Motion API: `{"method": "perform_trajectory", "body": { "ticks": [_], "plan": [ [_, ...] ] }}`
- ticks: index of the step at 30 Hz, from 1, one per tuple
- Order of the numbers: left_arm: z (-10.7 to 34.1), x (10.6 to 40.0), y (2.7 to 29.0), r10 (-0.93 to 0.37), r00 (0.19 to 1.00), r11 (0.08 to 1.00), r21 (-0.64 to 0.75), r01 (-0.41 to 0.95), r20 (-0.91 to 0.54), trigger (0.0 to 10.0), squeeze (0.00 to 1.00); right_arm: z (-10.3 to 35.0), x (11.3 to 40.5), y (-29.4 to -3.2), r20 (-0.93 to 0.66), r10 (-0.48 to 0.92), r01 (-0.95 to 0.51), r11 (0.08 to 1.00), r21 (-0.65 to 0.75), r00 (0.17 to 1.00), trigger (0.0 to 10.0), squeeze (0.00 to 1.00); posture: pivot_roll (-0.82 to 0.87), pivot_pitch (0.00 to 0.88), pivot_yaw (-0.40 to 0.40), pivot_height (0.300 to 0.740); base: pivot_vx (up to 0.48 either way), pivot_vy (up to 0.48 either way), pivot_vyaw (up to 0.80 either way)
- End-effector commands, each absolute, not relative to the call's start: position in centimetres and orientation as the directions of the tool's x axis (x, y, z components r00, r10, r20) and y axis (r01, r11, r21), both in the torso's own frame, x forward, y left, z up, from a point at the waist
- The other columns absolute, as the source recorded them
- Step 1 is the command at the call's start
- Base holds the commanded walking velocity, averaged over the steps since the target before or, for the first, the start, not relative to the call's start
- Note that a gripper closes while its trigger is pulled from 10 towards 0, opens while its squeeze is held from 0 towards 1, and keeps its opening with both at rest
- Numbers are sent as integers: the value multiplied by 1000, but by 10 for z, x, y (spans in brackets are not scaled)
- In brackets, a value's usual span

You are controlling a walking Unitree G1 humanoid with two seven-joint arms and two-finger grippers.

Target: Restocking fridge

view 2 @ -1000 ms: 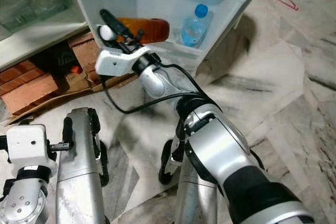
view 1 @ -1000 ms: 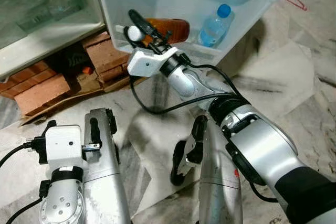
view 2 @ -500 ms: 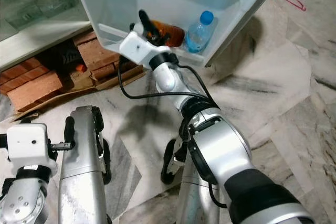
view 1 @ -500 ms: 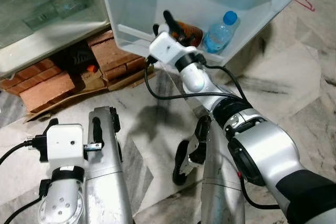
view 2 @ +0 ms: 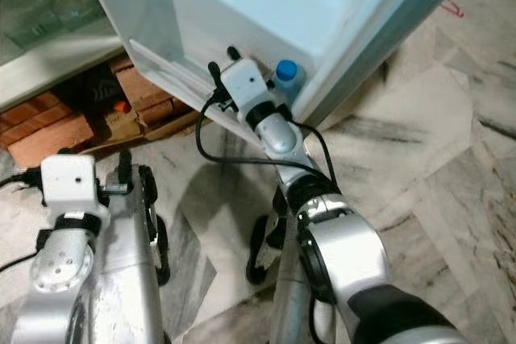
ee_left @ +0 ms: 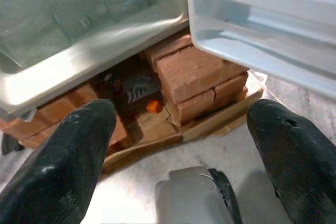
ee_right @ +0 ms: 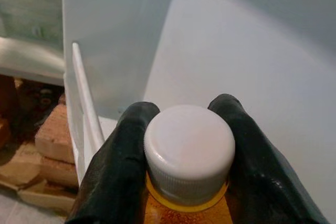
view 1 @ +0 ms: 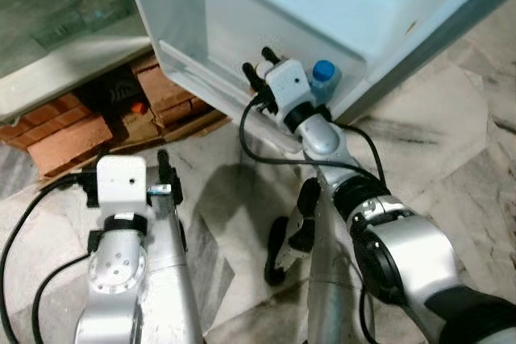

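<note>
The orange bottle (ee_right: 186, 182), white cap up, is clenched at its neck by the right tool (ee_right: 188, 156) inside the door shelf (view 1: 201, 82), beside a water bottle (view 1: 323, 72). Letting go while tilted could topple it against that neighbour. The left tool (ee_left: 178, 129) hangs released above the bricks (ee_left: 197, 74).

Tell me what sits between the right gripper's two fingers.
The orange bottle's white cap, clamped between the right gripper's fingers, shown in the right wrist view.
</note>
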State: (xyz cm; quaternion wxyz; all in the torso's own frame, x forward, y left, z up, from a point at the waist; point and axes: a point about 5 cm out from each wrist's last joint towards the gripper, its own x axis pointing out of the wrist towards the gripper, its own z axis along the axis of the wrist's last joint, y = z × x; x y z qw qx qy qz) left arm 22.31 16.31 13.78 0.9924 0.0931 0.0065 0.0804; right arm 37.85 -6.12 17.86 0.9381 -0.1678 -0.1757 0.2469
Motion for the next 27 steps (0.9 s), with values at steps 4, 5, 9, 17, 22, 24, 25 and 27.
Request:
{"method": "perform_trajectory", "body": {
  "ticks": [4, 5, 9, 17, 22, 24, 25, 27],
  "plan": [
    [125, 226, 166, 174, 984, 968, 190, -166, -27, 10000, 0, 155, 380, -94, 150, 444, -367, 854, -368, 884, 10000, 0, 240, 272, -130, 514, 0, 0, 0],
    [124, 228, 167, 173, 985, 968, 189, -166, -23, 10000, 0, 154, 381, -99, 134, 428, -361, 865, -349, 894, 10000, 0, 240, 269, -129, 514, 0, 0, 0],
    [122, 237, 166, 157, 988, 970, 190, -152, -13, 10000, 0, 148, 385, -116, 69, 342, -313, 911, -267, 937, 10000, 1000, 236, 236, -120, 514, 0, 0, 0],
    [120, 254, 166, 143, 990, 970, 201, -140, -2, 10000, 0, 190, 396, -114, 203, 365, -286, 898, -333, 909, 10000, 1000, 212, 176, -105, 514, 0, 0, 0],
    [119, 260, 167, 130, 991, 970, 205, -130, 11, 10000, 0, 217, 394, -103, 294, 490, -360, 843, -400, 821, 10000, 1000, 175, 125, -87, 514, 0, 0, 0],
    [118, 262, 167, 128, 992, 970, 206, -128, 11, 10000, 0, 217, 393, -102, 295, 496, -366, 841, -399, 817, 10000, 1000, 171, 120, -84, 514, 0, 0, 0],
    [116, 263, 167, 120, 993, 971, 206, -119, 9, 10000, 0, 211, 389, -99, 286, 522, -404, 831, -382, 804, 10000, 1000, 159, 106, -76, 514, 0, 0, 0],
    [114, 264, 166, 111, 994, 972, 208, -110, 5, 10000, 0, 203, 382, -96, 288, 551, -434, 817, -380, 784, 10000, 1000, 144, 85, -66, 514, 0, 0, 0]
  ]
}}
